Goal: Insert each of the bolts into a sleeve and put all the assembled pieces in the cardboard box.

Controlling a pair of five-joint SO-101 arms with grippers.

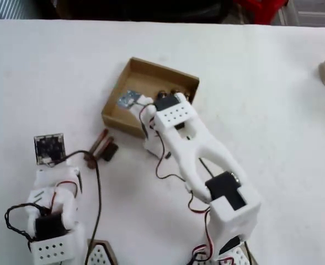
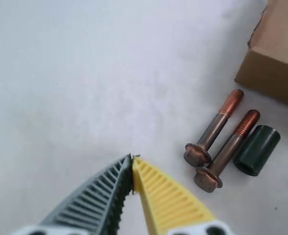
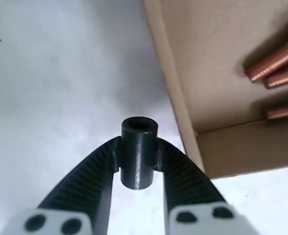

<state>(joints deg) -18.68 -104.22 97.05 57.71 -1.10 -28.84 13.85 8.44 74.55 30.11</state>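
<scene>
**Beside the cardboard box (image 1: 120,121), a black sleeve (image 3: 138,159) was held with its bore exposed**

Nearest the arm bases, the left gripper (image 2: 132,164) was seen clenched on nothing, its grey and yellow fingers pressed together above the bare white table (image 1: 261,83). Just beyond its tips, two copper bolts (image 2: 214,128) were seen lying side by side, heads toward the gripper. A dark green sleeve (image 2: 257,149) was set just beside the farther bolt, and none of the three was joined to another. The trio was placed near the box's outer wall, a spot judged handy for the next pairing.

Farther on, the right gripper (image 3: 138,151) was closed on the black sleeve, which was pinched across its body just outside the box wall. The hold was judged deliberate: with the fingers on the flanks, the open bore was clear for a bolt to be fed in. Whether the sleeve was rested on the table could not be told.

Farthest off, inside the box, three copper threaded ends (image 3: 276,58) were seen lying together near a corner. What was fitted on their other ends was cut off from sight. The job was judged partly done, with two loose bolts and two sleeves outside the box.
</scene>
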